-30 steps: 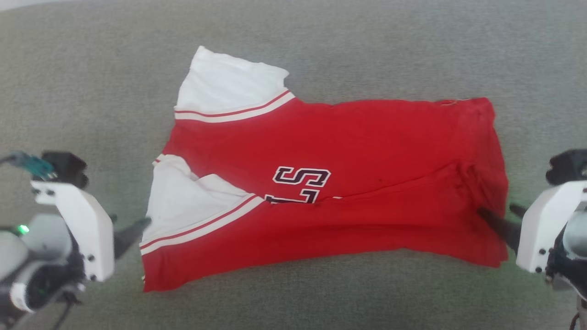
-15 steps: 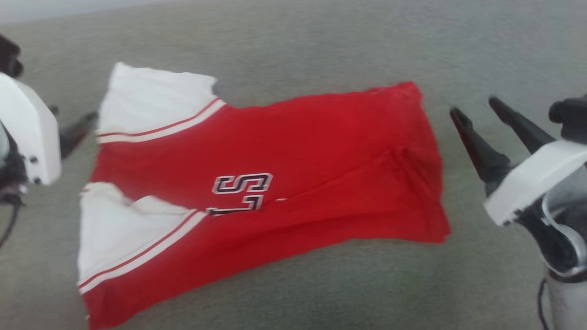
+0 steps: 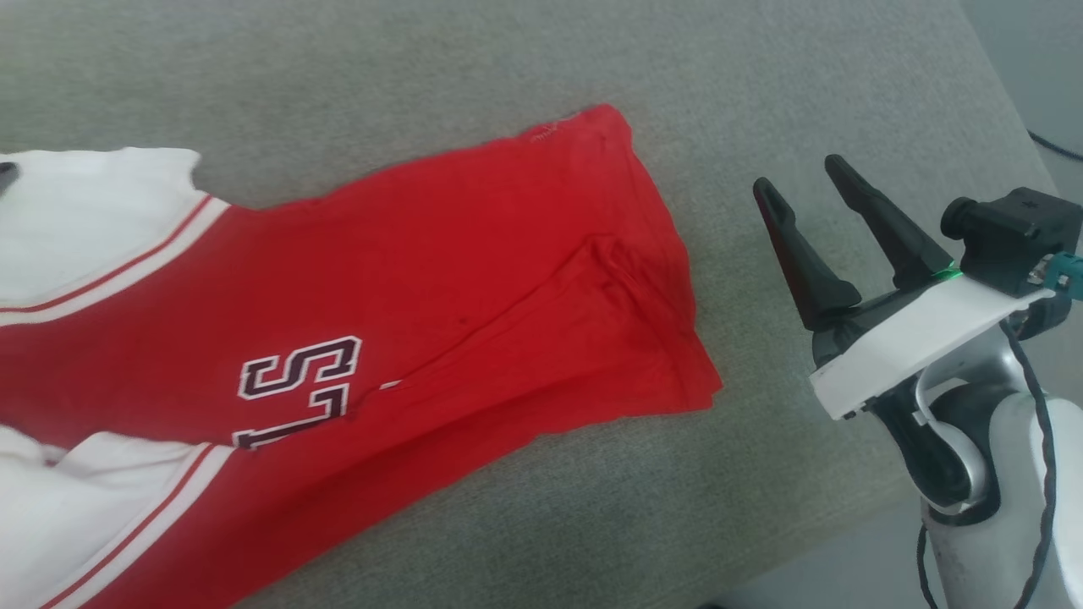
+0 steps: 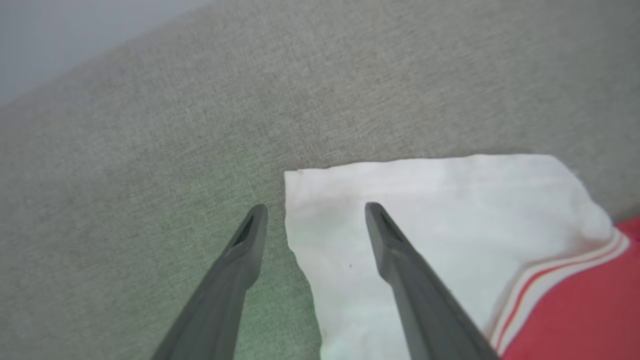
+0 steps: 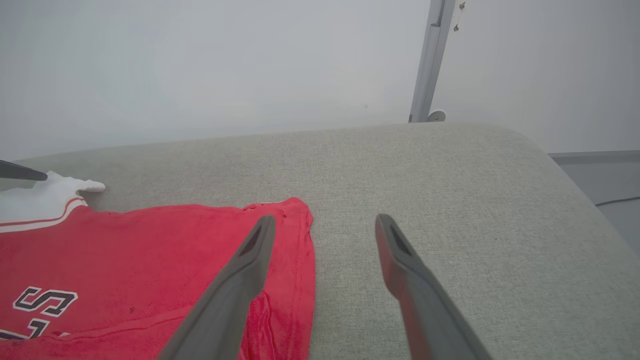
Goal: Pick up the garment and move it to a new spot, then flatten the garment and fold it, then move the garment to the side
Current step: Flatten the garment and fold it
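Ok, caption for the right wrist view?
Open right gripper poised beside the hem of a red shirt on a grey cushion.

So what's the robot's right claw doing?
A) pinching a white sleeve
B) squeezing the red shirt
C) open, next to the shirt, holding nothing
C: in the head view the right gripper has its two fingers spread and empty, standing apart from the red jersey over the grey cushion.

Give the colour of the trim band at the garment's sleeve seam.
Sleeve trim: white with a thin red stripe. Left wrist view shows it best.
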